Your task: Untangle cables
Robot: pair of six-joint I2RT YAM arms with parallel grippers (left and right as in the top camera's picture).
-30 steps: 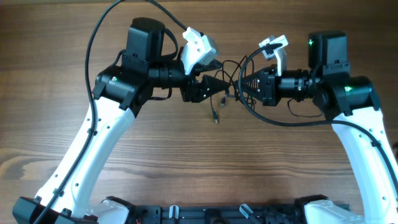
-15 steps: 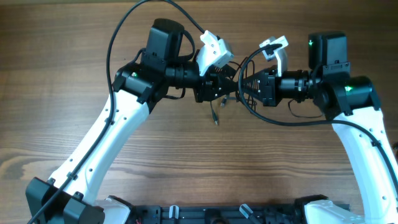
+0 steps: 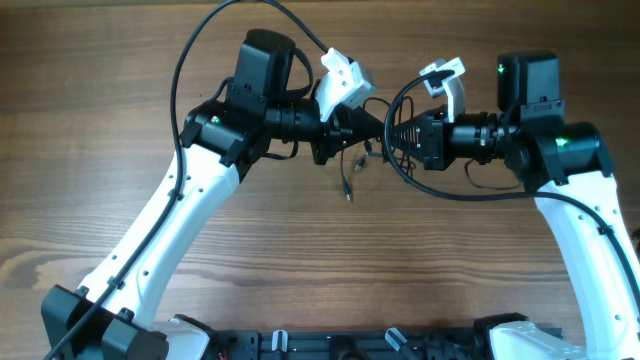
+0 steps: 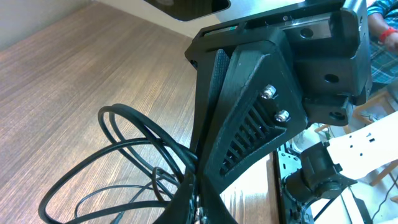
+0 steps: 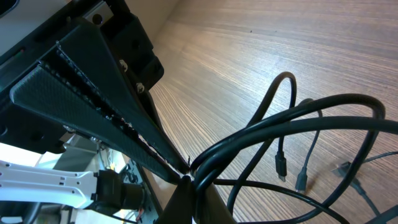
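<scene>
Biggest thing first: your wooden table (image 3: 120,90) fills the overhead view. Your left arm (image 3: 175,215) comes up from the near edge and bends in toward the middle. Your right arm (image 3: 585,240) mirrors it from the other side, so the two wrists face each other head-on over the far half of the table.

The left gripper (image 3: 368,128) and right gripper (image 3: 390,133) sit tip to tip, just beside each other. From above I can't tell if they actually touch. In your left wrist view the left fingers (image 4: 249,124) are pressed together into a point, and thin strands run right into that point, so it's pinching the cables (image 3: 362,158). Same story in the right wrist view: the right fingers (image 5: 81,93) are closed to a wedge with a bunch of strands fanning out from the tip.

So the cables are caught between the two tips, a tangle of loose loops drooping from there toward the wood. One strand trails down toward you and ends in a plug (image 3: 347,192). I can't tell if it rests on the table. From the right wrist you also get two small plugs (image 5: 281,168) hanging end-down close to the wood, side by side.
</scene>
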